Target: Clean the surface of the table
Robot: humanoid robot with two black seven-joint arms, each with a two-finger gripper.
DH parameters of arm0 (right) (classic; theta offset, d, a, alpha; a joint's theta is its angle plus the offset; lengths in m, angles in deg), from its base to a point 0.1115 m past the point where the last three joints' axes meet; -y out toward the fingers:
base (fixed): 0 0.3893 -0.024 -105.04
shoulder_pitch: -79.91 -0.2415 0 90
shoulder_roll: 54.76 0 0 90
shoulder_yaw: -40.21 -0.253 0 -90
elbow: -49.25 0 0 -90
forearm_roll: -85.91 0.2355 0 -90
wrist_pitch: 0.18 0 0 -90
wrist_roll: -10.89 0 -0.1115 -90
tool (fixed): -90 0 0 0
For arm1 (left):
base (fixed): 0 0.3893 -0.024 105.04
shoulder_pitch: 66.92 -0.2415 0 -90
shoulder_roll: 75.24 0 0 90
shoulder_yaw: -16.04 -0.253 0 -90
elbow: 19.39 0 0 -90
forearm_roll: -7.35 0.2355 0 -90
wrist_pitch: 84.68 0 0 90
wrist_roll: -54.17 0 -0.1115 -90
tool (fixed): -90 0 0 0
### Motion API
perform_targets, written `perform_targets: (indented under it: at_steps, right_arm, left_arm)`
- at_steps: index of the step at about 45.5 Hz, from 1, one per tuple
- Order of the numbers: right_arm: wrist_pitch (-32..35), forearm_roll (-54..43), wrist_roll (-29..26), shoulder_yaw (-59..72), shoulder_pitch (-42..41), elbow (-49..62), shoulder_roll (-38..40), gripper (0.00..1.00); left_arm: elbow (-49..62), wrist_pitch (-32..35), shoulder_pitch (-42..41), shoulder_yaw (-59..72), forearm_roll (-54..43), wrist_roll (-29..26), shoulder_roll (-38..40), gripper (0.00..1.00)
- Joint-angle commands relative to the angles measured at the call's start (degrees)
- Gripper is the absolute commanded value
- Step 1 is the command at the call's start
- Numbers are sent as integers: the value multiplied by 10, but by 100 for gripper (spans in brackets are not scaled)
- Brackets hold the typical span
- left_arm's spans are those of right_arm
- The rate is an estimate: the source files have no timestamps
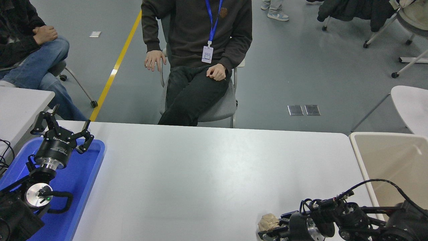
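1. Head view: you have the table surface (207,174) spanning almost the whole width of the picture, light grey-white, with its far right corner rounded.
2. Your right gripper (271,231) comes in low from the lower right corner, pointing toward the picture's left, at the table's near edge. It is holding a crumpled beige wad (268,221), its fingers closed on it.
3. Your left gripper (62,129) stands at the lower left, above a blue tray (87,180), with its fingers spread wide and nothing between them.
4. The blue tray lies on the table's left end, its right rim on the table surface.
5. A beige bin (391,160) sits just beside the table's right edge.
6. A smaller white table (20,107) shows at the left edge, behind the tray.
7. One person in dark clothes (197,50) sits on a chair beyond the far side; a second person in jeans (30,57) sits at the upper left.
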Motion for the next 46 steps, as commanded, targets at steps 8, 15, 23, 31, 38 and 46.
perform_targets:
  at_steps: [8,15,23,31,38,46]
  right_arm:
    - [8,113,6,-8,-44,-76,80,0]
    - [8,184,18,-20,-58,-103,111,0]
    - [8,207,22,-60,-54,-114,133,0]
    - [11,278,57,-89,-54,-127,170,0]
    - [13,326,77,-125,-53,-127,199,0]
    - [17,395,82,-183,-46,-127,236,0]
  left_arm:
    - [0,0,0,0,0,0,0,100]
    - [0,0,0,0,0,0,0,100]
    - [0,0,0,0,0,0,0,100]
    - [0,0,0,0,0,0,0,100]
    - [0,0,0,0,0,0,0,100]
    - [0,0,0,0,0,0,0,100]
